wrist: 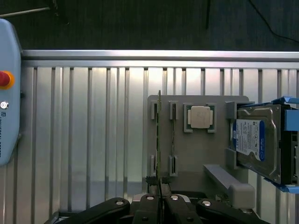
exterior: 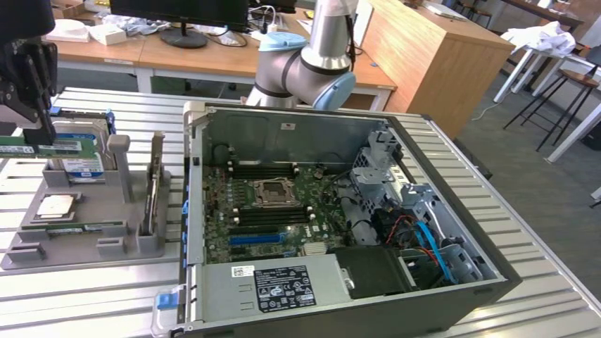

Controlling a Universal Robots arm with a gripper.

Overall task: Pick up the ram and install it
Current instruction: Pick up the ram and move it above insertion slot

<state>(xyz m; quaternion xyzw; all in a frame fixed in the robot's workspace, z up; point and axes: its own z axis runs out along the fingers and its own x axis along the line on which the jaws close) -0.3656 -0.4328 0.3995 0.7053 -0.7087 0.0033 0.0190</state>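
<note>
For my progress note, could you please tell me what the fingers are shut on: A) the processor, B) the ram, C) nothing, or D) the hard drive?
B: the fingers pinch the thin green ram edge-on, while the hard drive rests in the tray.

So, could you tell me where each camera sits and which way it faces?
Exterior view: off the arm, raised, looking down on the case and holder; arm beyond the case, jaws at the exterior view's left.
Wrist view: on the wrist, looking down along the jaws, shut on the ram.
Both show the ram, holder and drive.
</note>
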